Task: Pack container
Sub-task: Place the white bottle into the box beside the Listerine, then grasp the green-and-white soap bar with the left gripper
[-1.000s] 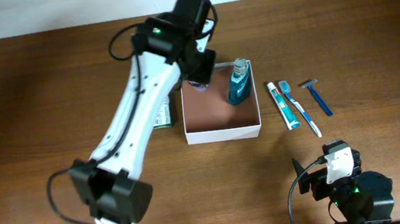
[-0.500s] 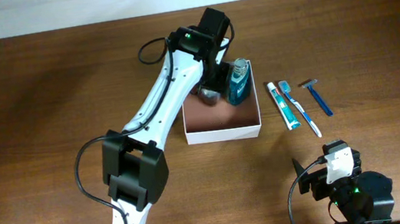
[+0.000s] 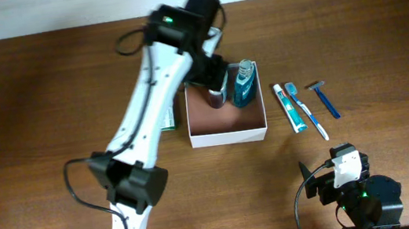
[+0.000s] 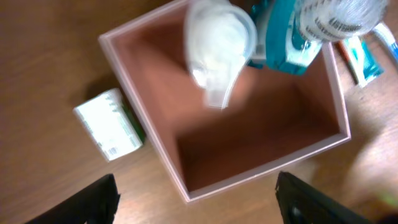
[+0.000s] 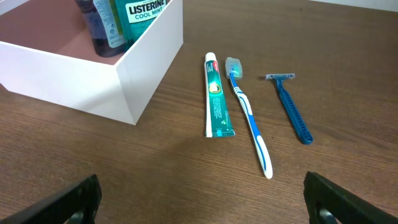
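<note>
The container (image 3: 229, 136) is a square white-walled box with a reddish-brown floor (image 4: 261, 106), set mid-table. A teal mouthwash bottle (image 3: 244, 85) stands in its back right corner. Just left of it, inside the box, is a small dark bottle with a white cap (image 3: 216, 97), blurred in the left wrist view (image 4: 217, 37). My left gripper (image 4: 199, 205) hangs open above the box with nothing between its fingers. My right gripper (image 5: 202, 205) is open low over the table at the front right, facing the container's white wall (image 5: 74, 74).
Toothpaste (image 3: 290, 109), a blue-and-white toothbrush (image 3: 307, 110) and a blue razor (image 3: 324, 99) lie side by side to the right of the box. A small green carton (image 3: 165, 118) lies against the box's left side. The left arm stretches across the table's left half.
The left gripper has opened and let go of the small white-capped bottle, which now sits in the container beside the mouthwash. The left arm has drawn back and up. The right arm has not moved.
</note>
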`<action>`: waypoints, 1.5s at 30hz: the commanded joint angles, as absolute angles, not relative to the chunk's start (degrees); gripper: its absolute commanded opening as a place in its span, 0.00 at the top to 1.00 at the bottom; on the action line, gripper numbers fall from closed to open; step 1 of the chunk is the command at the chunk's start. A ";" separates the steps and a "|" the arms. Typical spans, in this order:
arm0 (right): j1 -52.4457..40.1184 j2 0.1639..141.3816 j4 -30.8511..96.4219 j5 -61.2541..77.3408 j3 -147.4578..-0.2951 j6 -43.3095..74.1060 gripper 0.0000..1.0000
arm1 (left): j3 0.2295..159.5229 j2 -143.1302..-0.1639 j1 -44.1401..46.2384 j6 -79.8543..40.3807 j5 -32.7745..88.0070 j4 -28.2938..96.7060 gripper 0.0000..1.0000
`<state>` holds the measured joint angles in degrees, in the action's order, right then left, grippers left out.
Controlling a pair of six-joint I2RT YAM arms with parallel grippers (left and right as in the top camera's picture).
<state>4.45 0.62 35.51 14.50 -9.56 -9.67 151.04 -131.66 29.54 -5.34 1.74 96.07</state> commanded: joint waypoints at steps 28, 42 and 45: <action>4.03 0.21 35.53 14.81 -9.30 -10.04 0.01 | 100.42 -124.95 13.13 -4.29 4.80 63.48 0.08; 4.03 0.21 35.55 14.81 -9.30 -10.04 0.01 | 93.86 -126.32 14.13 -4.27 7.09 55.53 0.45; 4.03 0.21 35.53 14.81 -9.30 -10.04 0.01 | 93.93 -126.30 14.09 -4.27 7.09 56.01 0.59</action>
<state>4.45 0.62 35.51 14.50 -9.56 -9.65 94.30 -125.69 14.13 -4.29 6.31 55.83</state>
